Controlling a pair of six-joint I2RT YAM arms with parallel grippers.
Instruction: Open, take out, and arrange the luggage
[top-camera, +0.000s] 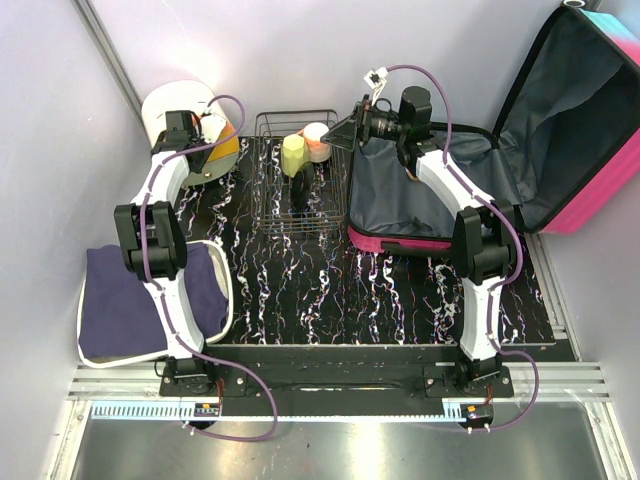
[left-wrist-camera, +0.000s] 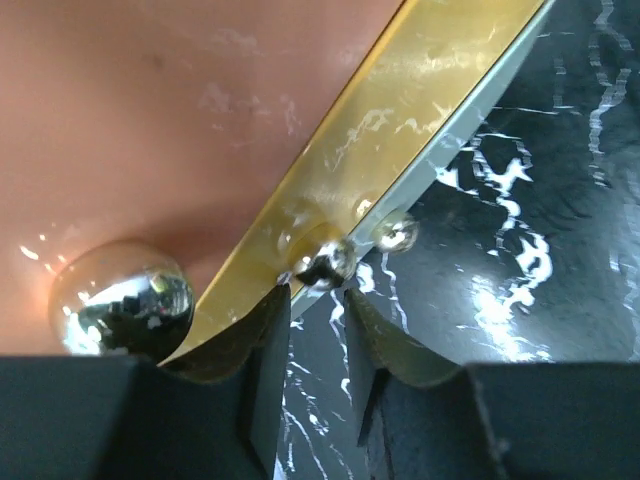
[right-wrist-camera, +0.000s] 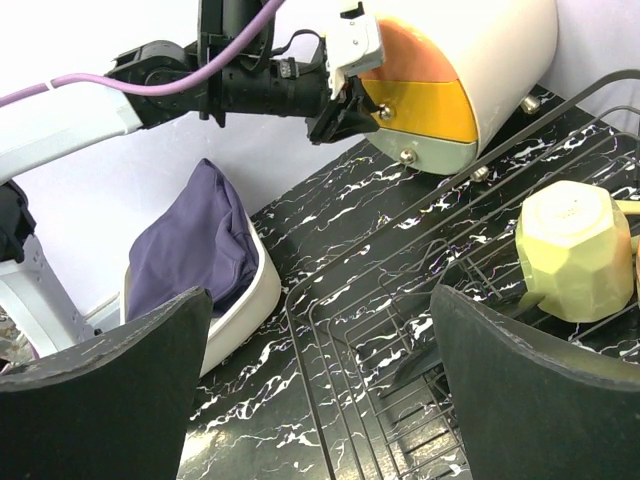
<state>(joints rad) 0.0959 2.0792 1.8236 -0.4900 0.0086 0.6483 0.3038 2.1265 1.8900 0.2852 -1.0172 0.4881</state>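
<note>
- While the left claw (left-wrist-camera: 318, 292) sits closed narrow on the small knob (left-wrist-camera: 320, 258) at the box (top-camera: 180, 105) front, the right claw (right-wrist-camera: 320, 310) hangs wide and empty.
- The luggage (top-camera: 385, 195) lies under and behind the right claw, lid thrown back against the wall. It is well apart from the left claw, on the far side of the basket (top-camera: 300, 205).
- Step, as I judge it: opening is done, and the box drawer is being worked so it can take things.
- The lining in view looks bare, though the right arm hides part of it.
- Next move likely calls for a straight pull on the knob, out along the bench (top-camera: 330, 290). The grip is only at the fingertips, so a slip is possible.
- Edges:
  - A gold drawer rim runs slantwise just ahead of the left claw.
  - A second stud sits just beside the knob.
  - A large chrome ball lies to its left.
- Room:
  - Bare bench lies behind the left claw.
  - Nearer the left arm's base is a tray (right-wrist-camera: 255, 300) holding a purple cloth (right-wrist-camera: 190, 240).
  - The basket rim and a yellow cup (right-wrist-camera: 575, 250) crowd the space ahead of the right claw.
</note>
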